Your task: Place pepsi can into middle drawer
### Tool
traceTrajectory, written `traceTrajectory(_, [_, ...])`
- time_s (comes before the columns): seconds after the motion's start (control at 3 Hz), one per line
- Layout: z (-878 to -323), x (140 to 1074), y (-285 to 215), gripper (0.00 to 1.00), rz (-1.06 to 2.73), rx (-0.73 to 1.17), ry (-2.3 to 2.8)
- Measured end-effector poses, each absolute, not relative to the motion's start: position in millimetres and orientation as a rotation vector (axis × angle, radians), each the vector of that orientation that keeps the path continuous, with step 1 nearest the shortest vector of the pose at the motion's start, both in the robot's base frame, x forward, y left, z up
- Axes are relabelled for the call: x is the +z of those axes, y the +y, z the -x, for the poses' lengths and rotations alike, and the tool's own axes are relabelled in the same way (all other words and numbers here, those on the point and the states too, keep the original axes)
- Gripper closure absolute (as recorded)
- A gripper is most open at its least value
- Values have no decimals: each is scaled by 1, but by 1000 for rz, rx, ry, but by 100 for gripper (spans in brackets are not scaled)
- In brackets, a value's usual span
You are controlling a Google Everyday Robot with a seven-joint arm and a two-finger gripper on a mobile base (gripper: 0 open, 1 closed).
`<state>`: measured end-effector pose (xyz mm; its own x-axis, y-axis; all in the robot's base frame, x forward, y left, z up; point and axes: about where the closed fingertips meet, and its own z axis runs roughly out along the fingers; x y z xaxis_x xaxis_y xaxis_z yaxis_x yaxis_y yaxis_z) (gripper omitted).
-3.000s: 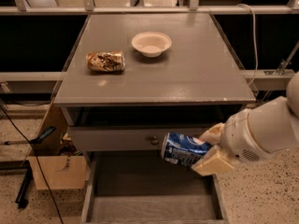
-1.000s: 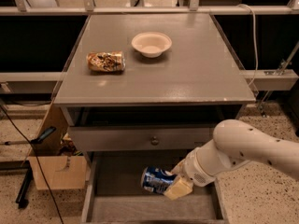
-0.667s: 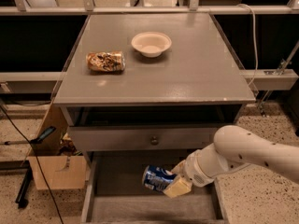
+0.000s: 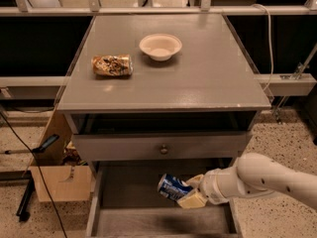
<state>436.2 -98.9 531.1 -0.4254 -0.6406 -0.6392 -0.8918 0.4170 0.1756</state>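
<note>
The pepsi can (image 4: 173, 187), blue with white lettering, lies on its side in my gripper (image 4: 190, 191), which is shut on it. I hold it low inside the open middle drawer (image 4: 124, 187), over the right part of its bare grey floor. My white arm (image 4: 262, 177) reaches in from the right. I cannot tell whether the can touches the floor.
On the cabinet top (image 4: 198, 78) lie a tan-and-brown patterned can (image 4: 112, 65) on its side and a white bowl (image 4: 160, 46). The drawer front with a round knob (image 4: 163, 148) sits above the open drawer. A cardboard box (image 4: 57, 180) and a cable stand at the left.
The can and gripper have come down from in front of the knobbed drawer front into the open drawer. Over the last second they have hardly moved.
</note>
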Motion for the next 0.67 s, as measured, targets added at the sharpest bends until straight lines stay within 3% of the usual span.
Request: traceTrajectory(0.67, [-438,524,-95,100,1301,710,2208])
